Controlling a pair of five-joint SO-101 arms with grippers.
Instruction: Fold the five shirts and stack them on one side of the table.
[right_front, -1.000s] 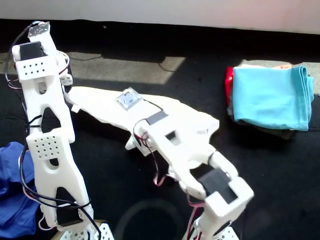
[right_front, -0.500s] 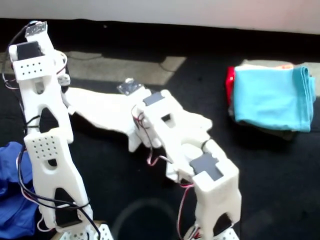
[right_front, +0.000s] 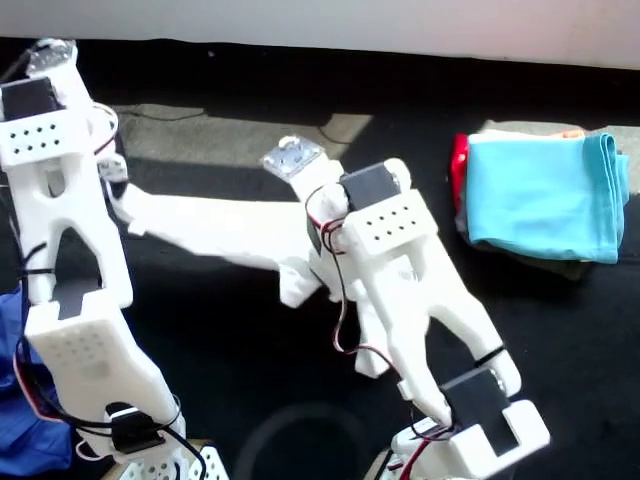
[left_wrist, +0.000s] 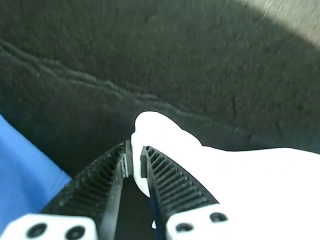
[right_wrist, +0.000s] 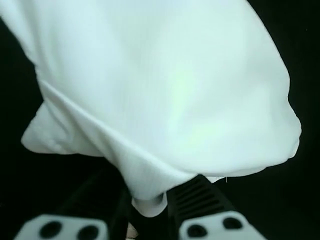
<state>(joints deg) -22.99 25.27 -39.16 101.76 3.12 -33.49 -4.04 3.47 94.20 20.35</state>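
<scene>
A white shirt (right_front: 210, 225) hangs stretched between both grippers over the black table (right_front: 560, 340). My left gripper (left_wrist: 134, 161) is shut on one corner of the white shirt (left_wrist: 240, 175); in the high view the left gripper (right_front: 118, 195) is at the shirt's left end. My right gripper (right_wrist: 150, 200) is shut on a hem fold of the white shirt (right_wrist: 165, 90); from above the right gripper (right_front: 298, 278) is at the shirt's right end. A stack of folded shirts, with a turquoise shirt (right_front: 545, 195) on top, lies at the right side. A crumpled blue shirt (right_front: 15, 400) lies at the near left.
A red shirt edge (right_front: 458, 170) shows on the stack's left side. A sunlit strip (right_front: 220, 140) crosses the far part of the table. The blue shirt (left_wrist: 22, 172) lies close beside my left gripper. Cables run along both arms.
My right arm has risen and moved slightly right, carrying the shirt's right end so the cloth is shorter and narrower. My left arm has shifted slightly left.
</scene>
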